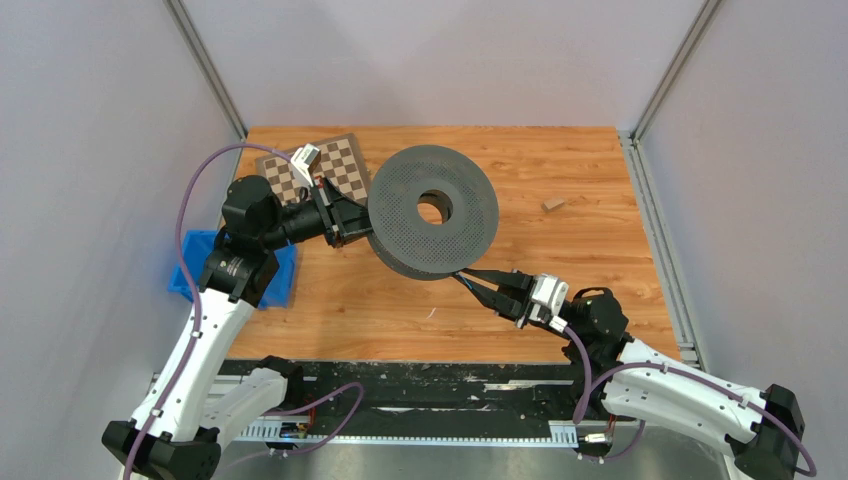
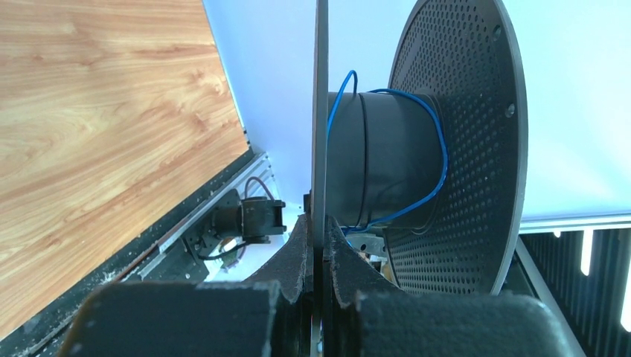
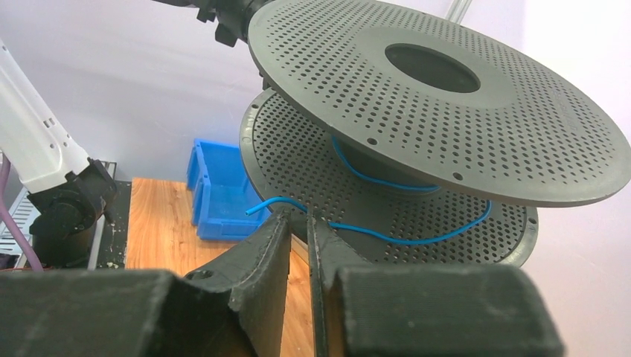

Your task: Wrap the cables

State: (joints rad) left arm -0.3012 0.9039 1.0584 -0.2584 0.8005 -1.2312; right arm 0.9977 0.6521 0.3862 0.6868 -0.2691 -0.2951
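1. Fingers of the left gripper [image 2: 320, 242] were pressed together on the rim of the spool [image 1: 470, 225]. The thin edge of one disc was clamped between the two pads.
2. This grip was at the spool's left edge in the overhead view. The left arm reached in from that side.
3. The right gripper [image 3: 299, 223] sat just below the spool's near edge. Its fingers were drawn almost together, with only a narrow slit between them.
4. The blue cable [image 3: 405, 239] crossed that slit at the fingertips and was not yet pinched there. A short free end curled out to the left of the fingers.
5. From the right gripper the cable ran up into the gap between the spool's two perforated discs. It lay against the inner face of the lower disc and passed around the hub.
6. The left wrist view showed the cable as a loose loop around the dark hub [image 2: 379, 163]. It stood off the hub in places rather than lying snug.
7. The spool was tilted, not lying flat, with a round hole through its centre.
8. A checkerboard card [image 1: 345, 160] lay on the wooden table [image 1: 560, 260] just left of the spool, beyond the left gripper.
9. A blue bin [image 1: 190, 268] sat well to the left of the spool, at the table's edge beside the left arm.
10. A small pale scrap [image 1: 553, 203] lay on the table to the right of the spool, clear of both arms.
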